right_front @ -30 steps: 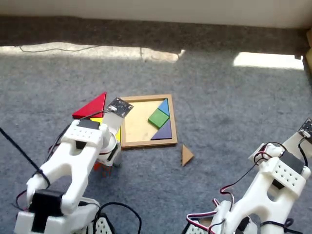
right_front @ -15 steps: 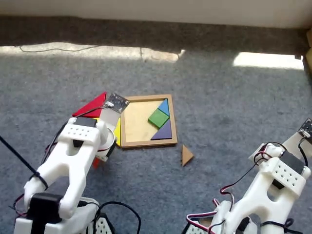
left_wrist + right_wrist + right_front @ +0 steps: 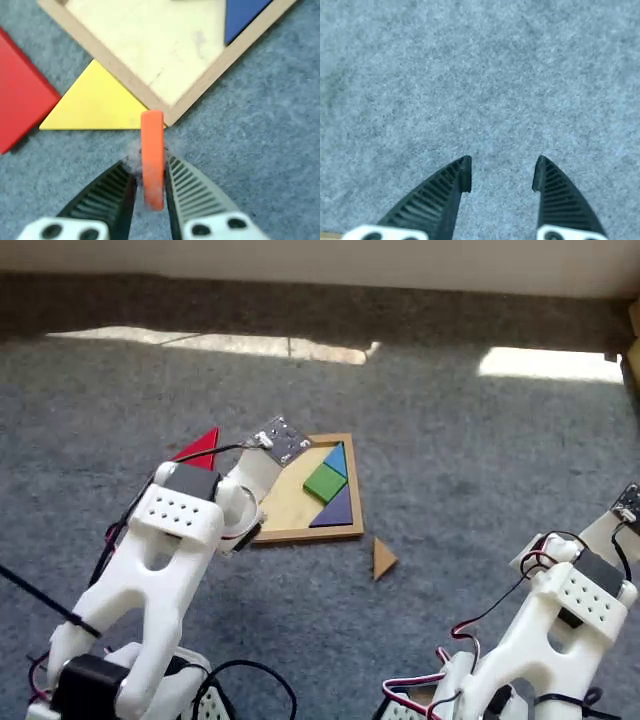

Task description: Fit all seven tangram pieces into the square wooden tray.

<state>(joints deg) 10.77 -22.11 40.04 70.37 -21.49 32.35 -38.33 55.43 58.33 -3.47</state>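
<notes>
In the left wrist view my left gripper (image 3: 150,167) is shut on an orange piece (image 3: 152,135), held on edge just over the corner of the wooden tray (image 3: 150,55). A yellow triangle (image 3: 97,102) and a red triangle (image 3: 22,95) lie on the carpet beside that corner. From above, my left arm (image 3: 190,515) covers the left side of the tray (image 3: 305,534), which holds a blue piece (image 3: 337,458), a green piece (image 3: 325,482) and a purple piece (image 3: 336,510). A tan triangle (image 3: 383,558) lies off the tray's near right corner. My right gripper (image 3: 500,175) is open over bare carpet.
The red triangle (image 3: 200,447) pokes out from behind the left arm. My right arm (image 3: 560,620) stands at the lower right, well away from the tray. Grey carpet lies all around, with a wall edge along the far side.
My left arm has swung right and forward from beside the tray to over its left edge, carrying the orange piece and now covering the yellow triangle from above. The right arm has not moved.
</notes>
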